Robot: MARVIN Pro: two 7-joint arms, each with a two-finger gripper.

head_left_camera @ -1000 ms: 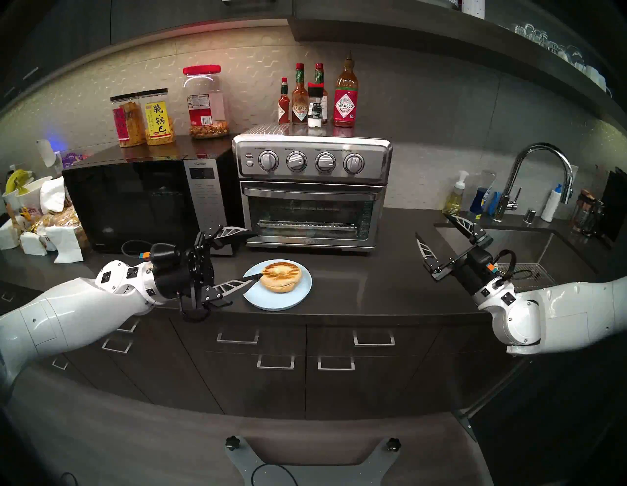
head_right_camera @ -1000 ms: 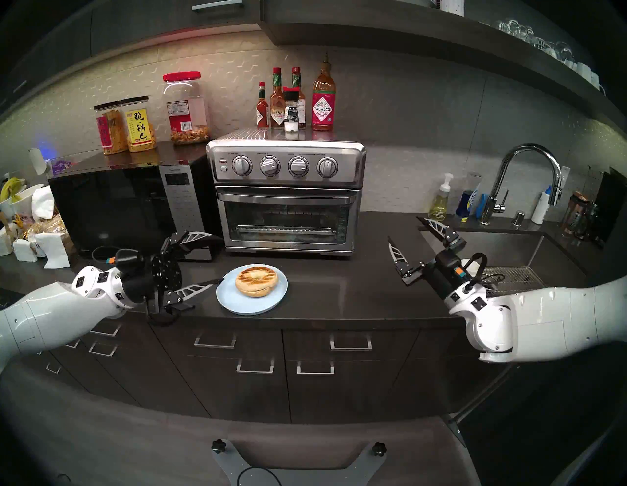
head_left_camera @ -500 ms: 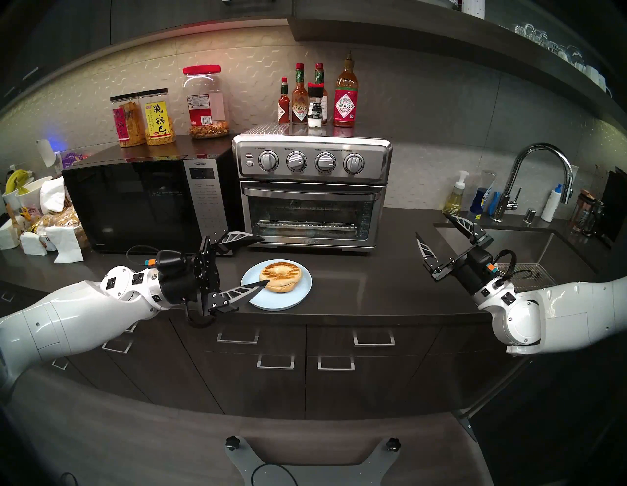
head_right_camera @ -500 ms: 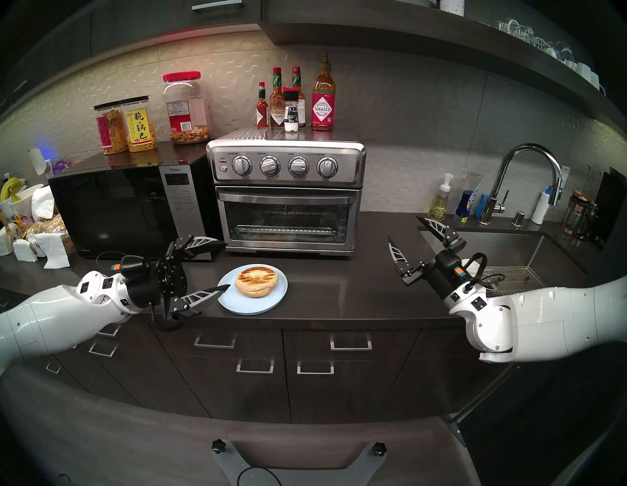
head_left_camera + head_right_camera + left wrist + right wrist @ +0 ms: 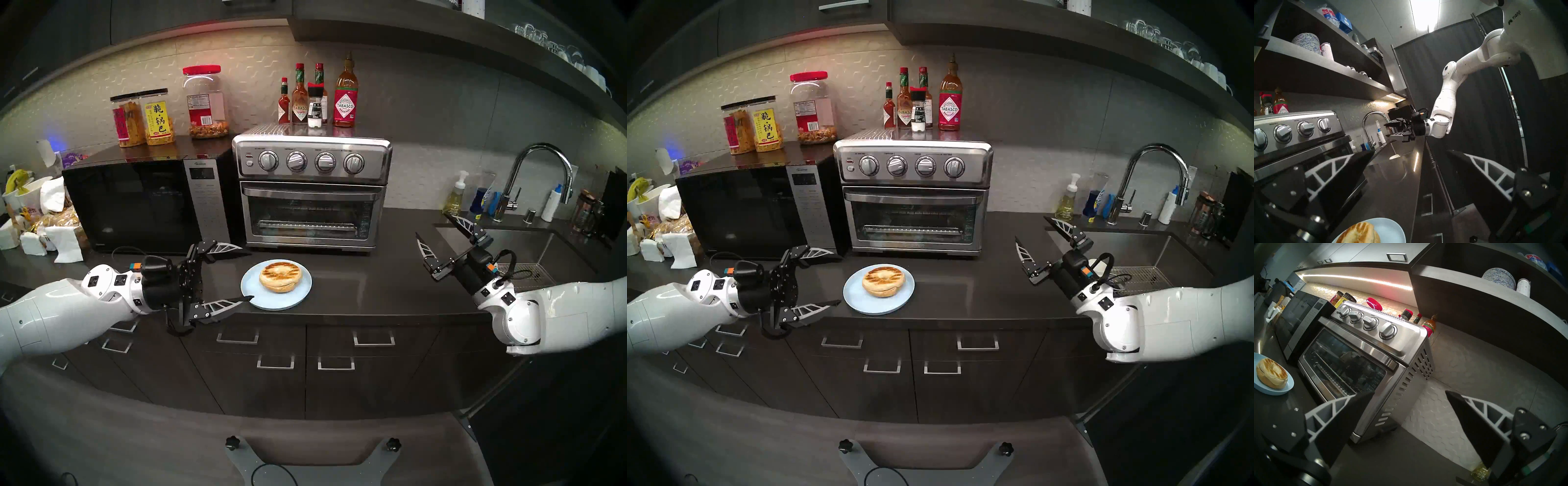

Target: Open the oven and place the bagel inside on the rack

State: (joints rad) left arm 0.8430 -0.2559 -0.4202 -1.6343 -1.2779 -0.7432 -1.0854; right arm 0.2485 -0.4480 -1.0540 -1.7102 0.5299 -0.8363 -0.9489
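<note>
A: On the dark countertop (image 5: 356, 288), front centre: pale blue plate (image 5: 298, 292) with the bagel (image 5: 280, 276) lying flat on it, grill-marked face up. Confirm?

B: Confirmed. Bagel sits whole on the plate, nothing touching it. Oven (image 5: 312, 190) stands directly behind the plate, door shut, bar handle across the top of the glass. Rack (image 5: 307, 224) visible through the window, low in the cavity.

A: Left gripper (image 5: 247, 273)?

B: Level, pointing toward the plate from its left side. Fingers spread wide, nothing between them. In the head view the nearer fingertip lies at the plate's left rim; contact cannot be judged. The farther finger lies near the microwave (image 5: 142, 203) front corner. The left wrist view shows plate and bagel at the bottom edge, below the open jaws.

A: Right gripper (image 5: 432, 227)?

B: Also spread wide and empty. Held above the counter between the oven and the sink (image 5: 509, 244), well apart from both oven and plate. Its wrist view looks at the oven's right front corner, with all four knobs and the closed door in sight.

A: Top of oven?

B: Row of sauce bottles (image 5: 315, 98) standing upright.
</note>
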